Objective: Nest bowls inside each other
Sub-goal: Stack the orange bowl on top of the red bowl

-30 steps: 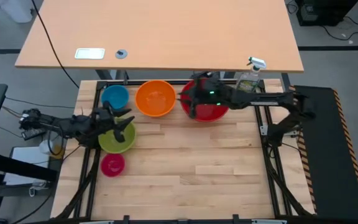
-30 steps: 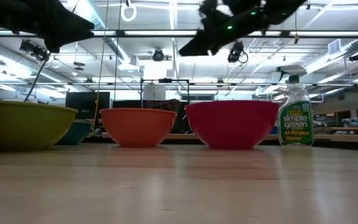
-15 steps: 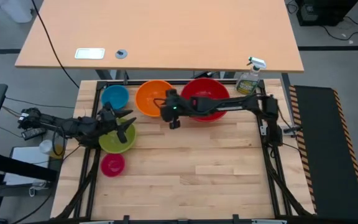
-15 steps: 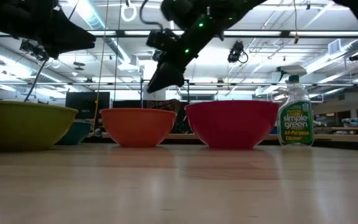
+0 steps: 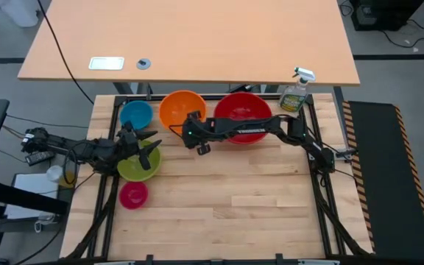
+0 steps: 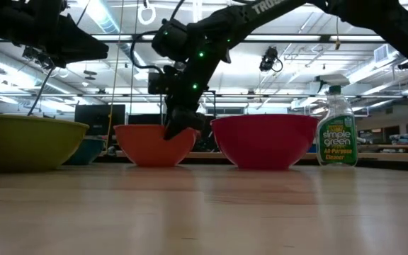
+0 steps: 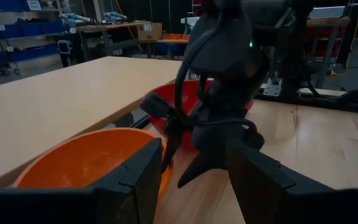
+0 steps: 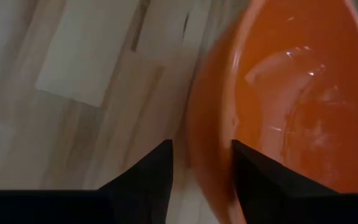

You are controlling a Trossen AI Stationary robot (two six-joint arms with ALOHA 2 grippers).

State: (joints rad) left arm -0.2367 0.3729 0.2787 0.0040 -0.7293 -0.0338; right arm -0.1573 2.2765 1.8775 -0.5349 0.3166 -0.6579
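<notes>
— Right pincer [image 5: 196,137]?
— Released. Fingers [image 8: 157,171] apart, set astride the rim of the round glossy orange plastic bowl [image 5: 179,110], one inside and one outside. Not clamped: a sliver of wood visible between the outer finger and the bowl wall in the right wrist view.
— Low or high?
— Low. Tips down at rim level in the low view, on the bowl's side nearest the red one.
— Next outward?
— Just behind the pincer, under its own arm: the large round glossy red plastic bowl [image 5: 241,107], upright, just beside the orange one. Past that, further back along the arm and beyond the red bowl, a clear plastic spray bottle with a green label [image 5: 294,94], standing upright.
— Across the orange bowl from the pincer?
— The small round glossy blue plastic bowl [image 5: 135,115], near the orange one, whether touching it cannot tell.
— Other pincer?
— Left pincer [image 5: 144,151], well apart from the right one, beyond the orange bowl's other side. Also released, fingers spread wide, nothing between them. Hangs over the round glossy yellow-green plastic bowl [image 5: 131,169], above its rim.
— Farthest out?
— The smallest round glossy magenta-pink plastic bowl [image 5: 132,195], just beyond the yellow-green one, away from both pincers. Alone on the pale wooden slatted table [image 5: 234,199].
— Nested yet?
— None. All five upright, each separate on the wood.
</notes>
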